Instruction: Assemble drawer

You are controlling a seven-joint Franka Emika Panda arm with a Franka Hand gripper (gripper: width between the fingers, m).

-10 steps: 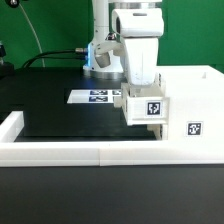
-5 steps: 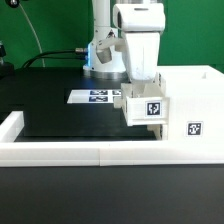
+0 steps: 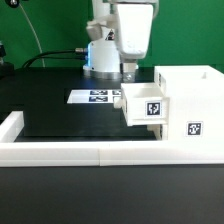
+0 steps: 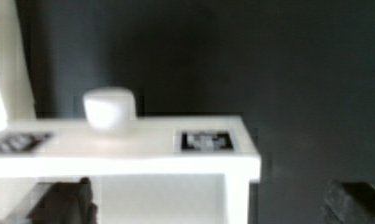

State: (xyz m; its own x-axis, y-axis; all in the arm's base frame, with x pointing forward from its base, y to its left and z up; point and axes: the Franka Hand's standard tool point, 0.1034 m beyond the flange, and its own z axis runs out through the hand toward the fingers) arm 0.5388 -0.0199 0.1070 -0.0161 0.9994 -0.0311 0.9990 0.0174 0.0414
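Nearest the exterior camera, the long white border rail (image 3: 100, 152) runs across the front of the black table (image 3: 60, 115) and is not to be gripped. Behind it, on the exterior view's right, stands the drawer housing (image 3: 190, 105), a large white box with a square marker on its front face. Treat it as a stiff, hollow plastic shell that is probably light for its bulk and liable to slide on the smooth table if pushed. The small tray (image 3: 148, 104) sits against the housing on its side toward the exterior view's left, with its own marker facing the camera. You cannot tell from these views how far the tray has entered the housing. Expect the tray to be rigid, light and smooth-walled, so it is likely to slip or twist under an off-centre pinch. Take hold across its two thin opposite walls near the middle, and keep the fingers off the marker faces and off the small white knob (image 4: 107, 107) seen in the wrist view. Farther back, the marker board (image 3: 98, 96) lies flat on the table. The gripper (image 3: 130, 72) hangs above the tray, clear of it and holding nothing. In the wrist view its fingers (image 4: 56, 205) stand wide apart on either side of the tray's top face (image 4: 131, 145), which suits a straight descent onto the walls.
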